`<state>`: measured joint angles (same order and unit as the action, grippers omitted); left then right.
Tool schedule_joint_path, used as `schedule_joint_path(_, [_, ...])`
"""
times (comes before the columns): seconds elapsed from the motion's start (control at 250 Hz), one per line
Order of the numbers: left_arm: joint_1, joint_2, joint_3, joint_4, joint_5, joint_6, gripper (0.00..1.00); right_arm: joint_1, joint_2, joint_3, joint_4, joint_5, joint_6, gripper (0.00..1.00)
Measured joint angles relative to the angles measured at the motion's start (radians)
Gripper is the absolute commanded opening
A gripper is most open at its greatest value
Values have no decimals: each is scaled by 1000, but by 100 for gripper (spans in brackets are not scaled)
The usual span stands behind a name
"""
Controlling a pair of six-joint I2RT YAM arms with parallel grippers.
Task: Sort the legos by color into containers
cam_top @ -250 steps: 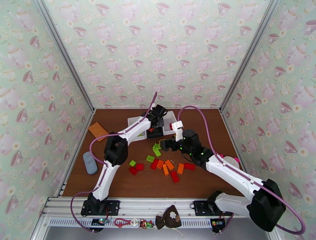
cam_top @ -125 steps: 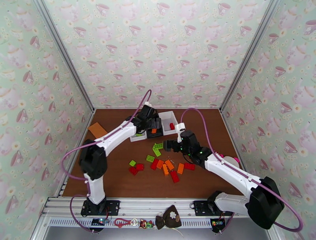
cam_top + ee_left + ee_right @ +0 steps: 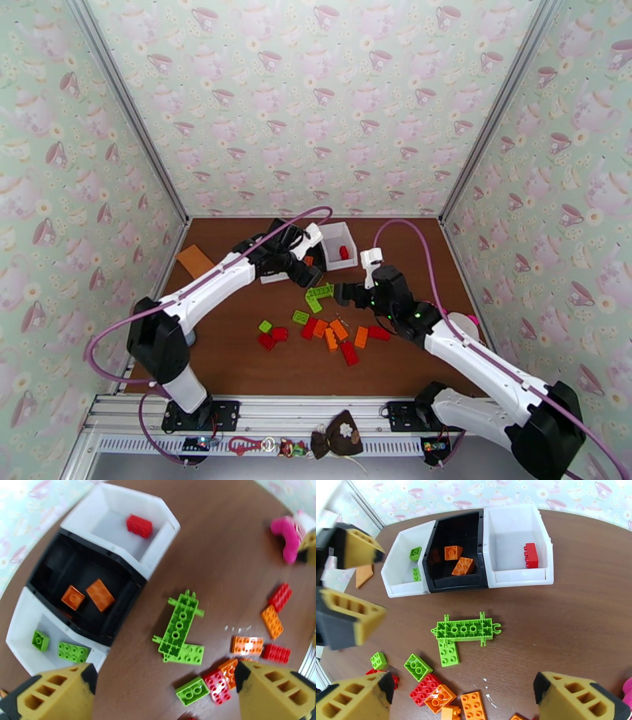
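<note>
Legos [image 3: 464,629] lying loose near containers [image 3: 454,583], awaiting colour sorting; left tool [image 3: 164,675] and right tool [image 3: 462,683] hovering spread, empty, readying picks.

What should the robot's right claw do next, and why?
Probably lower the right gripper onto the long green piece: its jaws are open, empty and close to it, and one white bin already holds green bricks.
</note>
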<state>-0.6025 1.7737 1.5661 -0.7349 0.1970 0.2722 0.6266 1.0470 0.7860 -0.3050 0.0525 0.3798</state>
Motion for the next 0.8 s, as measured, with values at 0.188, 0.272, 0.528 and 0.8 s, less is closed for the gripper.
schedule_joint_path(0.188, [-11, 177, 175, -129, 8, 69, 84, 0, -38, 0, -40, 1, -11, 99])
schedule_joint_path(0.272, [-24, 251, 241, -179, -3, 100, 80, 0, -51, 0, -62, 3, -17, 99])
schedule_joint_path(0.528, [-77, 451, 421, -293, -40, 167, 79, 0, -93, -11, -84, 27, -18, 99])
schedule_joint_path(0.8, [-113, 565, 518, -360, -67, 203, 70, 0, -94, -31, -92, 49, -18, 99])
